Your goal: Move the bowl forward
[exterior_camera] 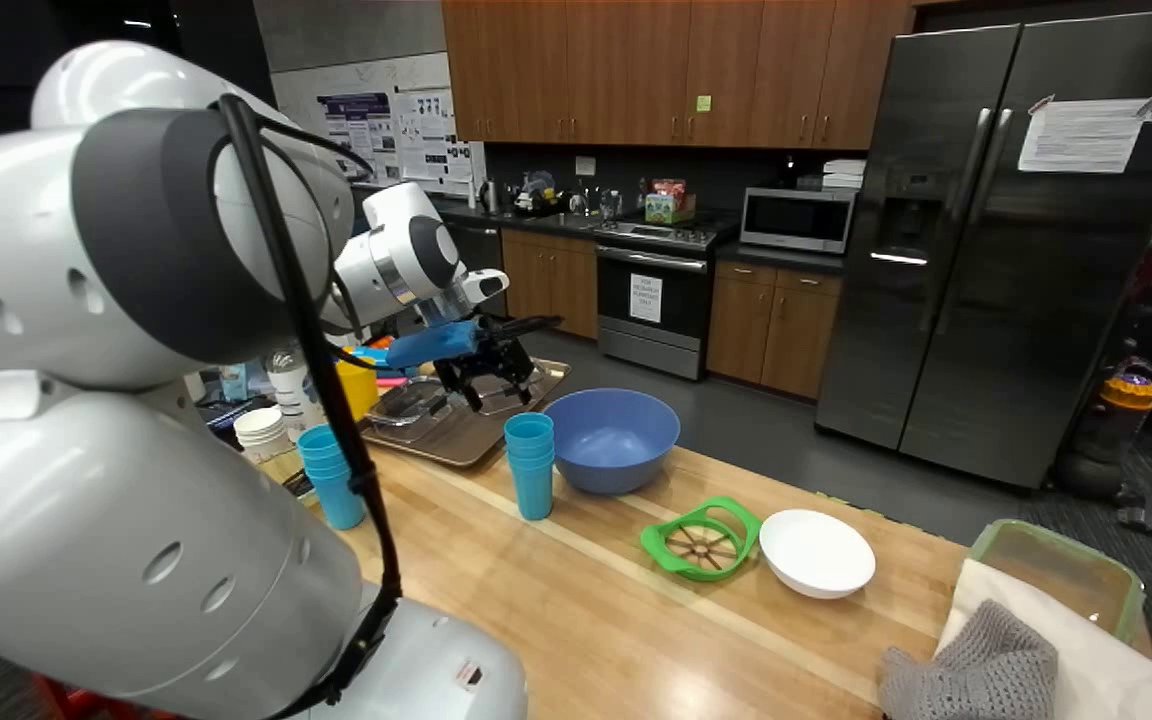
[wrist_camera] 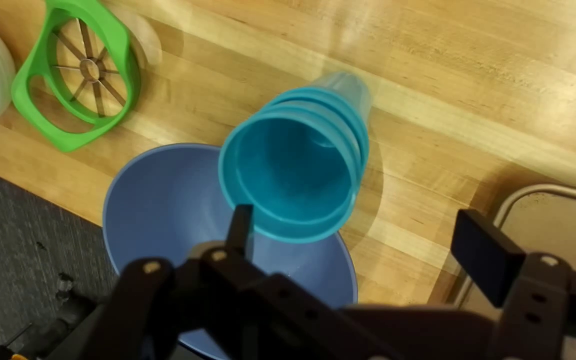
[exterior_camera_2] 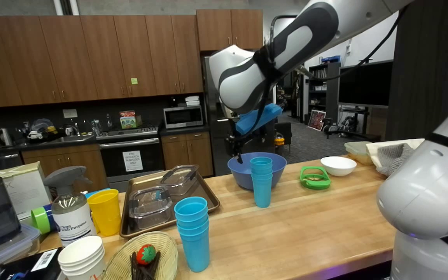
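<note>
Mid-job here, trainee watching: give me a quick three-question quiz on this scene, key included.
1. Pick one: what lies between the large round blue plastic bowl and the shallow round white dish?
A) round yellow plastic cup
B) green-framed apple slicer with metal blades
C) brown rectangular metal tray
2. True or false: the claw stands open, holding nothing.
3. Your judgement: what might the claw bump while reaching for the bowl?

Key:
1. B
2. True
3. Probably the stack of turquoise plastic cups close beside the bowl; in the wrist view it hides part of the bowl's rim.
</note>
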Available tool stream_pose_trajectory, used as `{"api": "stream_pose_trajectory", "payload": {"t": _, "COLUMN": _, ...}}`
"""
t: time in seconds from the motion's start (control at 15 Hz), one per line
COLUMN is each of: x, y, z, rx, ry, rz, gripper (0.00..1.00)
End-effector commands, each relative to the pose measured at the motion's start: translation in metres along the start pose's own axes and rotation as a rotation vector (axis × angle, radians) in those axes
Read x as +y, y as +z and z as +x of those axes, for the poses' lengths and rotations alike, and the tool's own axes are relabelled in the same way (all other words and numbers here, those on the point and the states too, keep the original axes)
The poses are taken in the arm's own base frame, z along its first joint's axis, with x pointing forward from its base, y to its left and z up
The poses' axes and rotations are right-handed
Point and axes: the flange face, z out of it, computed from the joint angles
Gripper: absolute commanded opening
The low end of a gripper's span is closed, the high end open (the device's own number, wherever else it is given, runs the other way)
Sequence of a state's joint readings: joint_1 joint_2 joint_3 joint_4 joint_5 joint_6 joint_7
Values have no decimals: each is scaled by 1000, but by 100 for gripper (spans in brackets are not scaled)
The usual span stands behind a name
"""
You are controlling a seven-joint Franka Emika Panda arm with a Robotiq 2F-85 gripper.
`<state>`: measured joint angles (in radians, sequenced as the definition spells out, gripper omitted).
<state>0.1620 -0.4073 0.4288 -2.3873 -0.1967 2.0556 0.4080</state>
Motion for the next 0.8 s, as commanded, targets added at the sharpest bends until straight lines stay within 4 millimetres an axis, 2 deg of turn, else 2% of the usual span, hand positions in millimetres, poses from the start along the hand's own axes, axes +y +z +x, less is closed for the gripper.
{"api": "stream_pose_trajectory", "payload": {"t": 0.0, "x": 0, "y": 0, "z": 0, "rx": -1, "ry": 0, "rz": 0, "gripper": 100}}
{"api": "stream_pose_trajectory", "payload": {"t": 0.73, "x": -1, "y": -5, "z": 1, "rx": 16, "ry": -25, "rz": -22, "gripper": 100}}
